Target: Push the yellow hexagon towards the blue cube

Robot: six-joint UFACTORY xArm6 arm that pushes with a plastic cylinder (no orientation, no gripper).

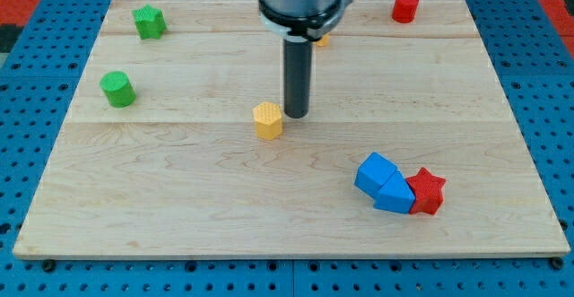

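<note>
The yellow hexagon (pixel 267 120) lies near the middle of the wooden board (pixel 179 198). My tip (pixel 296 115) stands just to its right, close to it or touching. The blue cube (pixel 376 172) lies at the lower right, pressed against a second blue block (pixel 395 193). A red star (pixel 428 190) touches that second blue block on its right side.
A green star (pixel 149 21) lies at the top left and a green cylinder (pixel 117 89) below it. A red cylinder (pixel 405 6) stands at the top right. A yellow block (pixel 321 39) shows partly behind the arm's body near the top.
</note>
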